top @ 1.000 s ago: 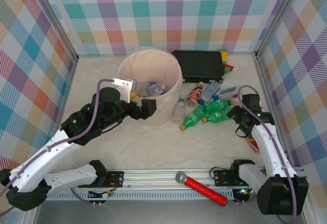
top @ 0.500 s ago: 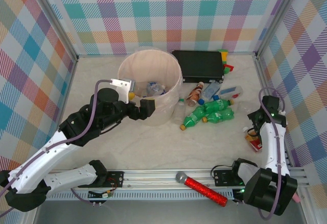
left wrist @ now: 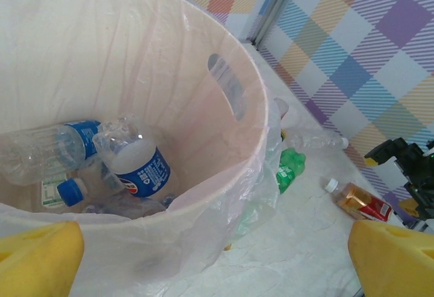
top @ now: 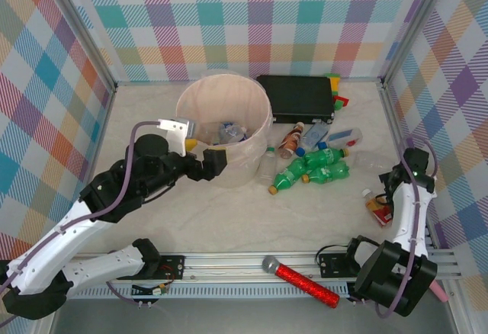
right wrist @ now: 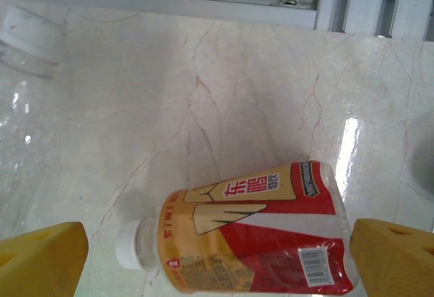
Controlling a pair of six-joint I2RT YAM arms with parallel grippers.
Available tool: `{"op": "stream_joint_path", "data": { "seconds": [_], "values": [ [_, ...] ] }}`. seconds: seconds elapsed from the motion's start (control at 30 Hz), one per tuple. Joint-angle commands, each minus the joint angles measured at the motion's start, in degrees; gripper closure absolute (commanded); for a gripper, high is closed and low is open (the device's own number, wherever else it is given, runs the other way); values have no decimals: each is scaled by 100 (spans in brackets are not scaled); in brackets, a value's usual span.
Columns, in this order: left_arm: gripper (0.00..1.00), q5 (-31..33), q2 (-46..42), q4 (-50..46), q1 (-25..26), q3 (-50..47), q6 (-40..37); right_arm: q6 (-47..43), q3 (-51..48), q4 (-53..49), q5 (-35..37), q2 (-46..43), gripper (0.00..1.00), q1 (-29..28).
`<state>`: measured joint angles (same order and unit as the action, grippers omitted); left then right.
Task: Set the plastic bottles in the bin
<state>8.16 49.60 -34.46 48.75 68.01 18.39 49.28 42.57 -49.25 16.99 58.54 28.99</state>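
Observation:
The bin (top: 261,117) is a pale pink bucket lined with thin plastic, and clear blue-labelled plastic bottles (left wrist: 139,165) lie inside it. My left gripper (top: 210,162) is open at the bin's near wall (left wrist: 203,195), its yellow fingertips (left wrist: 37,256) spread wide and empty. Green bottles (top: 316,168), a brown one (top: 290,139) and a clear one (top: 339,136) lie on the table right of the bin. My right gripper (top: 389,193) is open just above a red-and-yellow labelled bottle (right wrist: 258,232) lying on its side (top: 377,208), which sits between the fingers without touching them.
A flat black box (top: 297,97) and coloured toy blocks (top: 337,90) stand behind the bottles. A red glittery microphone (top: 301,279) lies on the front rail. A clear crumpled bottle (right wrist: 20,36) lies near the right wall's metal frame (right wrist: 352,5).
My right arm has swung away from the green bottles to the right wall and now hangs over the red-and-yellow bottle. My left arm has drawn back slightly from the bin.

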Motion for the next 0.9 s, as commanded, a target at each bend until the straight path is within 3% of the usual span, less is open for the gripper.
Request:
{"op": "stream_joint_path", "data": {
  "seconds": [0.0, 0.27, 0.43, 0.67, 0.77, 0.87],
  "values": [
    [0, -48, -148, -120, 58, -42, -109, -50, -72, 32, -306, 146, 1, 133],
    [0, 56, -405, -107, 62, -232, -194, -161, -301, 74, -888, 219, 1, 124],
    [0, 140, -435, -48, 58, -323, -234, -266, -608, 58, -1469, -280, 1, 34],
    [0, 132, -364, 53, 57, -376, -232, 54, -1072, 292, -2431, -1280, 1, -757],
    [0, 150, -378, 63, 59, -385, -236, 226, -929, 206, -2258, -1409, 1, -1443],
    [0, 142, -392, 56, 62, -385, -238, -24, -513, -72, -1559, -1342, 1, -1793]
  ]
}}
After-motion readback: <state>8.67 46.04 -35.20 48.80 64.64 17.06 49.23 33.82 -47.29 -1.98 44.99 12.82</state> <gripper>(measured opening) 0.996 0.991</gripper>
